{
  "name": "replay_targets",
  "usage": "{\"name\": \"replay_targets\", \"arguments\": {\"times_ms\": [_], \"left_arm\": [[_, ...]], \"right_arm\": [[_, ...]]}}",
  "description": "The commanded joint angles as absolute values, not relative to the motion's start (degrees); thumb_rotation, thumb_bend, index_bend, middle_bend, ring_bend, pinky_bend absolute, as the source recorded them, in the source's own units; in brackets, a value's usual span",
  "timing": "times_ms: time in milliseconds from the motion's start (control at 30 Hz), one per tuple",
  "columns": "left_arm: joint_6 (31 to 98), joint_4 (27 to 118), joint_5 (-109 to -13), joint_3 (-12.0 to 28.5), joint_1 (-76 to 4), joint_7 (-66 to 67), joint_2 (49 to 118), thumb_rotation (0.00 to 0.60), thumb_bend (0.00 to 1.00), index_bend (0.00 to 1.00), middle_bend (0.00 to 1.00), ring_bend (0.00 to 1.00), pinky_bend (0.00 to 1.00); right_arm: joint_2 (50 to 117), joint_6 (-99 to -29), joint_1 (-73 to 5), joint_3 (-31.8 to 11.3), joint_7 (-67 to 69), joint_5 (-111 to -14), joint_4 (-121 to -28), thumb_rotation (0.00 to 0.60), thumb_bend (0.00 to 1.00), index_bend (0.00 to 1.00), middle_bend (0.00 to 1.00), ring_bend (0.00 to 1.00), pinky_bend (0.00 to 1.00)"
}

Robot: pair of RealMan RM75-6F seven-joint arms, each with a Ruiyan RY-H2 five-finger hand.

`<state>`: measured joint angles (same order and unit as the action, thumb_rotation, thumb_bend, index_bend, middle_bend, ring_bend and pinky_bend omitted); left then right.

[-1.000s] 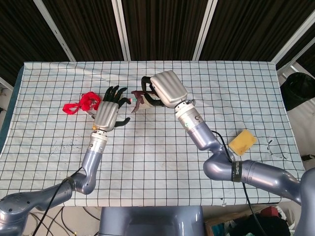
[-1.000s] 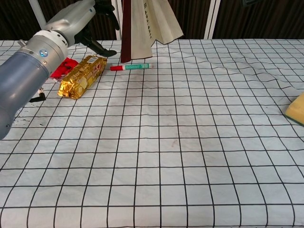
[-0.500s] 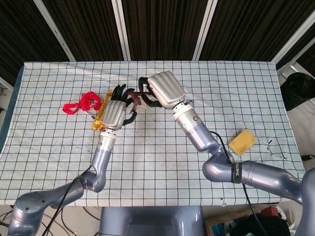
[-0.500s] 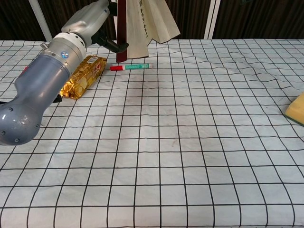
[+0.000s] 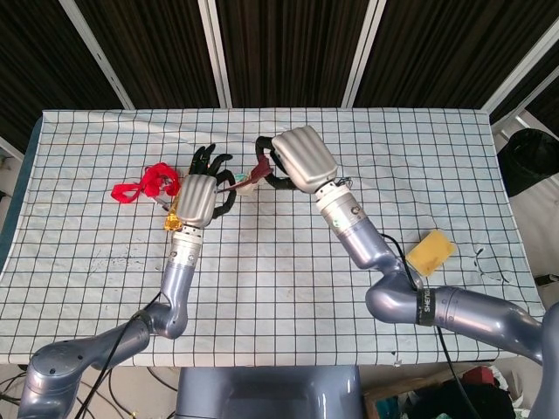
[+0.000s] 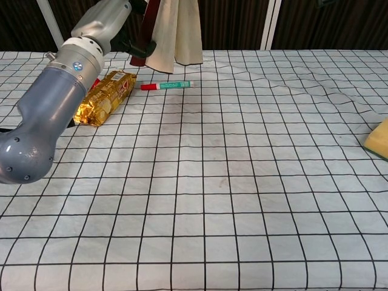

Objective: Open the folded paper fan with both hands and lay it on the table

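Above a grid-patterned table (image 5: 288,288), the right hand (image 5: 301,159) and left hand (image 5: 199,196) both gripped the paper fan (image 6: 173,33), held aloft between them, apparently to spread it.

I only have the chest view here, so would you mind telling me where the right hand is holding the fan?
Observer: From the head view, the right hand grips the paper fan from the right side, held up over the table.
Operator: Thank you. Is the left hand on the fan as well?
Observer: The left hand is at the fan's dark end rib, fingers curled toward it; the head view does not show a firm grip.
Operator: Is anything to the left of the gold packet?
Observer: Yes, a red ribbon lies on the cloth just left of the gold packet.
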<state>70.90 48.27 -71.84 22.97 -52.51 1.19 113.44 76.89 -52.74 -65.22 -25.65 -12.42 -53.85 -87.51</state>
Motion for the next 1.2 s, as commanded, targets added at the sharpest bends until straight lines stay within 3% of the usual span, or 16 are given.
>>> {"name": "replay_targets", "arguments": {"times_ms": [33,633,1200], "left_arm": [[71.55,49.32,-72.01,22.78,-51.63,1.16,112.30,0.600,0.40,0.62,0.23,0.00,0.00],[71.50,58.29,-71.30,21.57,-47.27,5.62,103.24,0.600,0.40,0.62,0.23,0.00,0.00],[71.02,59.67,-71.03,20.72,-47.02,7.90,102.88,0.600,0.40,0.62,0.23,0.00,0.00]], "right_arm": [[76.51,-52.99,-64.58,-25.00,-12.69,-53.69,-87.16,0.600,0.39,0.78,0.87,0.93,0.78],[72.14,-56.86,-56.93,-19.94,-13.61,-55.18,-86.49,0.600,0.39,0.78,0.87,0.93,0.78],[69.83,-60.15,-50.60,-16.52,-12.73,-59.66,-86.09,0.600,0.39,0.78,0.87,0.93,0.78]]}}
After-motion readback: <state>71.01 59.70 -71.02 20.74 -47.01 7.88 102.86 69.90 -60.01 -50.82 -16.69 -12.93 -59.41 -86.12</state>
